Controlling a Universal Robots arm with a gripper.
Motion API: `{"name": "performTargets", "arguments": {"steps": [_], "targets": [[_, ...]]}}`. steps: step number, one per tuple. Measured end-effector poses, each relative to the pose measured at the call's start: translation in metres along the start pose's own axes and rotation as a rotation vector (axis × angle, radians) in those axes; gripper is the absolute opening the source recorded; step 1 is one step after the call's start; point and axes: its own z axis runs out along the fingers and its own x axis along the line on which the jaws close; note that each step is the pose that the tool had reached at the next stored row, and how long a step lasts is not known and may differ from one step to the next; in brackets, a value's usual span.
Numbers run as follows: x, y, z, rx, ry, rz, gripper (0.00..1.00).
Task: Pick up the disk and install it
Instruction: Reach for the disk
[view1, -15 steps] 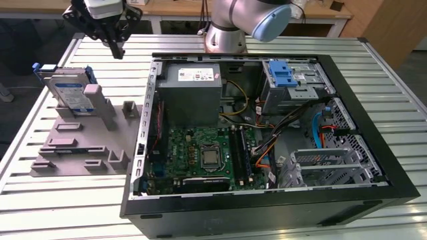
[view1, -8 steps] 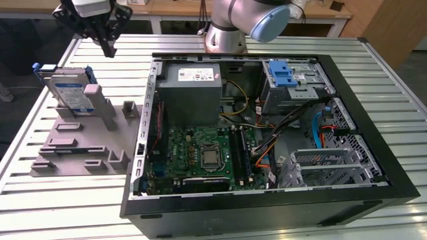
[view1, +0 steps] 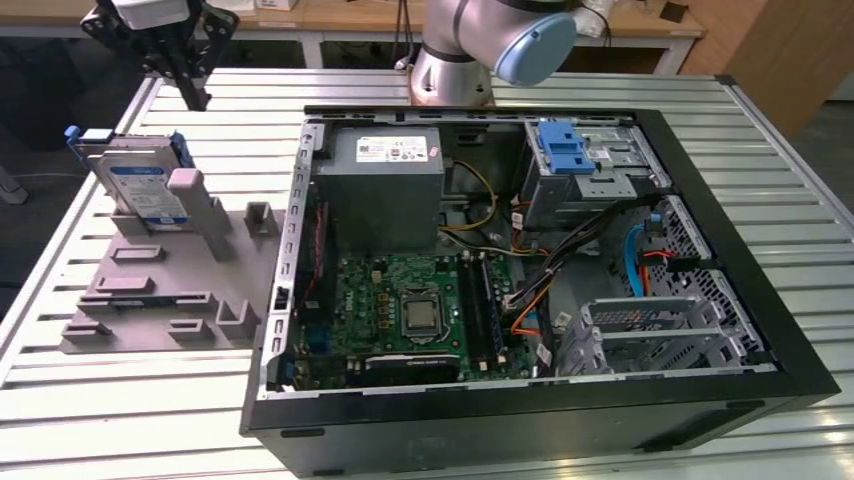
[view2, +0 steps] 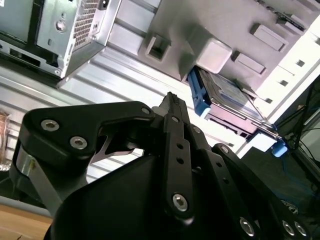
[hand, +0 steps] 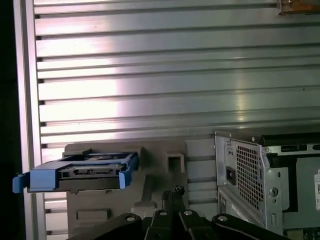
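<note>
The disk (view1: 139, 183) stands on edge in a slot of the grey holder (view1: 160, 300) at the exterior view's left, its white-and-blue label facing out and blue rails around it. My gripper (view1: 198, 98) hangs above the table behind the disk, apart from it, fingers pointing down. In both wrist views the black fingers (view2: 172, 107) meet at their tips with nothing between them. The disk (hand: 82, 172) lies a little way beyond the fingertips (hand: 172, 192) and off to one side, and the second wrist view shows its blue rail (view2: 200, 97).
An open black computer case (view1: 747, 300) fills the middle and the exterior view's right, with a grey power-supply box (view1: 380, 185), a motherboard (view1: 414, 310) and a metal drive cage topped by a blue latch bracket (view1: 565, 148). The arm's base (view1: 461, 60) stands behind it on the slatted metal table (view1: 134, 420).
</note>
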Motion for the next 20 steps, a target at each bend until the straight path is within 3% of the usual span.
{"name": "performTargets", "arguments": {"steps": [4, 10, 20], "targets": [[0.0099, 0.0026, 0.0020, 0.0024, 0.0017, 0.000, 0.12], [0.0228, 0.0036, 0.0045, 0.0040, 0.0169, 0.000, 0.12], [0.0534, 0.0035, 0.0069, 0.0043, 0.0185, 0.000, 0.12]]}}
